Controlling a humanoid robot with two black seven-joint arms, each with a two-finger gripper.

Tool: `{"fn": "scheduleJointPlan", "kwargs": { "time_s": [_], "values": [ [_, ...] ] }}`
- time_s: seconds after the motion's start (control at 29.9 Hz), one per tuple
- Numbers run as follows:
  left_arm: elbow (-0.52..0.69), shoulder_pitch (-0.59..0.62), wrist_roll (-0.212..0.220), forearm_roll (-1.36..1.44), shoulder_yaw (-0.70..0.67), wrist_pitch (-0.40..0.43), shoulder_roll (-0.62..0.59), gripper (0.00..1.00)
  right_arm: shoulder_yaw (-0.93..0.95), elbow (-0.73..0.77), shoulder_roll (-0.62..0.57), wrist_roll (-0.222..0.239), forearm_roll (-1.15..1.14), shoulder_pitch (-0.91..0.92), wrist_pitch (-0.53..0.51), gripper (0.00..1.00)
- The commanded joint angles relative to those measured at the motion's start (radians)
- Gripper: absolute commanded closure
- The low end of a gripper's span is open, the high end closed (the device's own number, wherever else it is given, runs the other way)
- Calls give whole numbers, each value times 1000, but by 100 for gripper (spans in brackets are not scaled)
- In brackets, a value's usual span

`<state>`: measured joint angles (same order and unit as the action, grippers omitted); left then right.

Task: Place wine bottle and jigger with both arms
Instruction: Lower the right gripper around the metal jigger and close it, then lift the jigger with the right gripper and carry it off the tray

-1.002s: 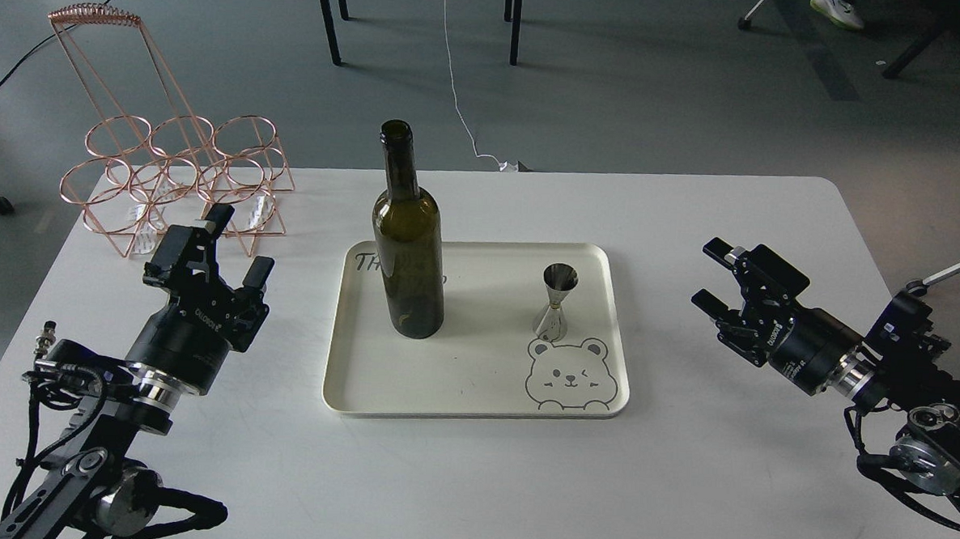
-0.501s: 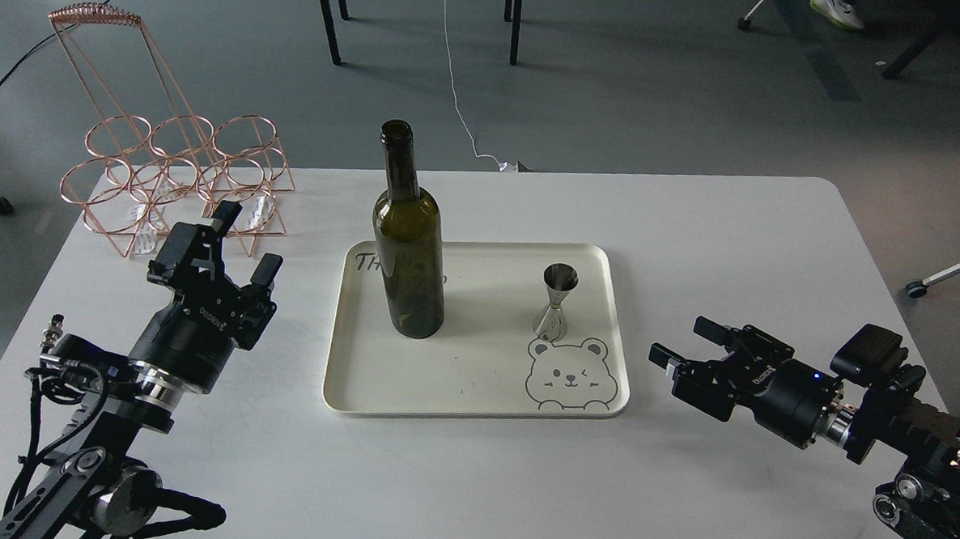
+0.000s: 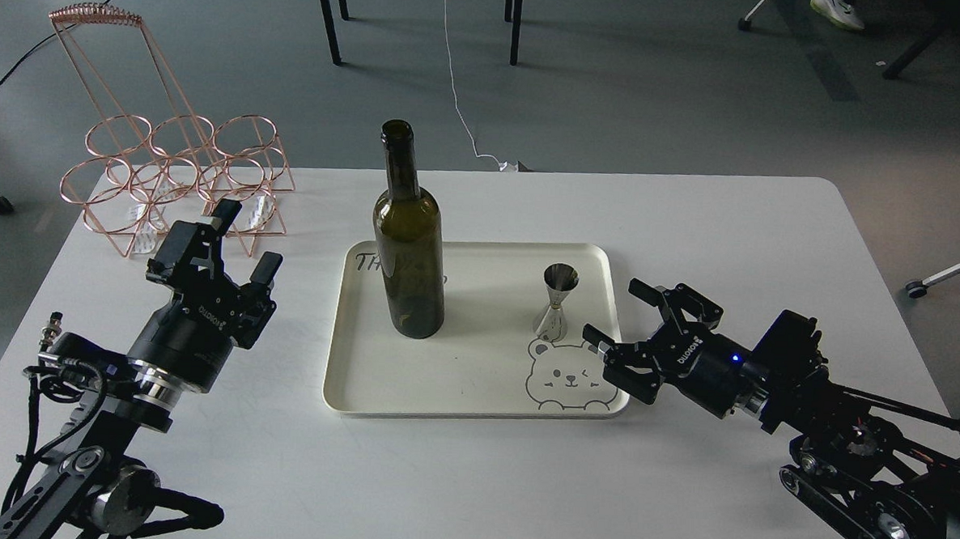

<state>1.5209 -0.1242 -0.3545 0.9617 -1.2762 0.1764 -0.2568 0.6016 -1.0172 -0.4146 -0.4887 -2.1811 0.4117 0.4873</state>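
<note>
The dark olive-green wine bottle [image 3: 407,242] stands upright on the left half of a cream tray [image 3: 475,391]. The small steel jigger [image 3: 557,301] stands upright on the tray's right half, above a bear drawing. My left gripper [image 3: 242,239] is open and empty over the table, well left of the tray. My right gripper [image 3: 620,314] is open and empty at the tray's right rim, pointing left, a short way right of the jigger and not touching it.
A copper wire bottle rack [image 3: 164,171] stands at the table's back left corner. The white table [image 3: 471,480] has bare surface in front of the tray and to its right. Chair legs and cables are on the floor behind.
My right arm has dropped and swept left from the table's right side to the tray's right rim, staying open. My left gripper shifted only slightly. Bottle and jigger have not moved.
</note>
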Motion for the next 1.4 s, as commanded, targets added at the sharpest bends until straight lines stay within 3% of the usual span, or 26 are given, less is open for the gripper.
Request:
{"fn": "scheduleJointPlan", "kwargs": {
  "time_s": [0.0,0.3,0.5,0.8,0.94,1.17,1.37],
  "values": [
    [2,0,0,0,0,0,-1,2,0,61,60,0,-1,27,1,8],
    [7,0,0,0,-2,0,-2,2,-20,178,151,0,-1,73,1,13],
    [10,0,0,0,-2,0,-1,2,-36,233,194,0,-1,96,1,24],
    [10,0,0,0,-6,0,-4,2,-37,273,220,0,-1,105,1,47],
    [10,0,0,0,-8,0,-2,2,-36,273,220,0,-1,107,1,67],
    [10,0,0,0,-8,0,-1,2,-36,273,241,0,-1,114,1,77],
    [10,0,0,0,-9,0,1,2,-28,255,243,0,-1,121,1,77]
  ]
}}
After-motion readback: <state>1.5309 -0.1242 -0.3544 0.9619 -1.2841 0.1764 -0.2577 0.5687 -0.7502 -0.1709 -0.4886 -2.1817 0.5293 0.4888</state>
